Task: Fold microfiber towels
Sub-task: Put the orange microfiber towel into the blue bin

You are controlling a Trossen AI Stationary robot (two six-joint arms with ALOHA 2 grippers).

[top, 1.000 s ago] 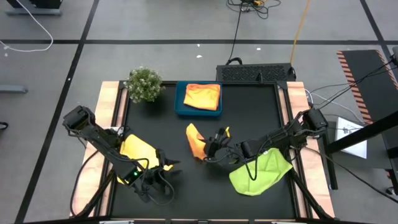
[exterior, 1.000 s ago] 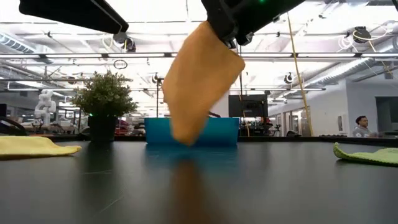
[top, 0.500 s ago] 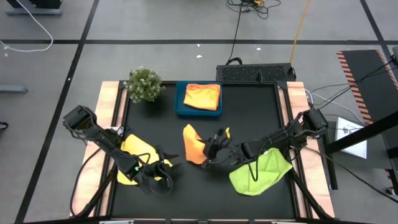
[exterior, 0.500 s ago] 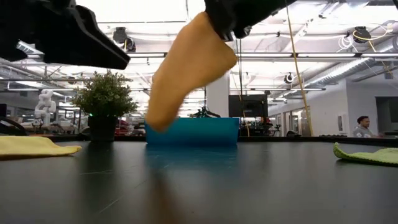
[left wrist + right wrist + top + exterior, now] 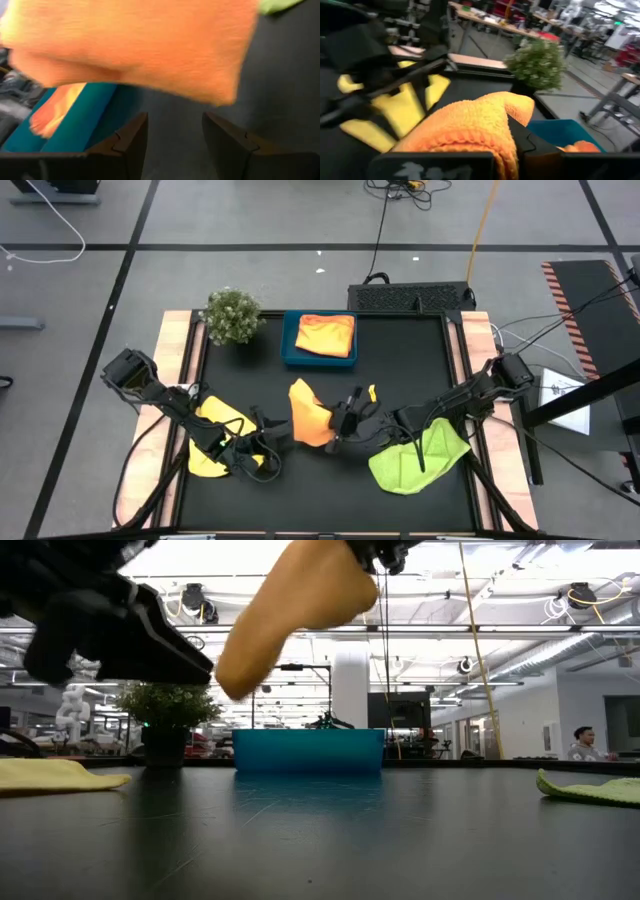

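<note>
Here the right pincer (image 5: 338, 423) is clenched on one corner of a soft orange microfiber towel (image 5: 310, 417), holding it clear of the black desk (image 5: 400, 350) so the cloth hangs in the air near the desk's middle. The left pincer (image 5: 268, 442) stands released just beside the hanging cloth, its dark fingers (image 5: 131, 140) spread below the towel's lower edge. To do this well, I judge the left pincer should catch a free corner rather than a bunched middle, then both should draw the cloth taut before laying it flat. A yellow towel (image 5: 215, 435) and a lime green towel (image 5: 425, 455) lie at the desk's sides.
</note>
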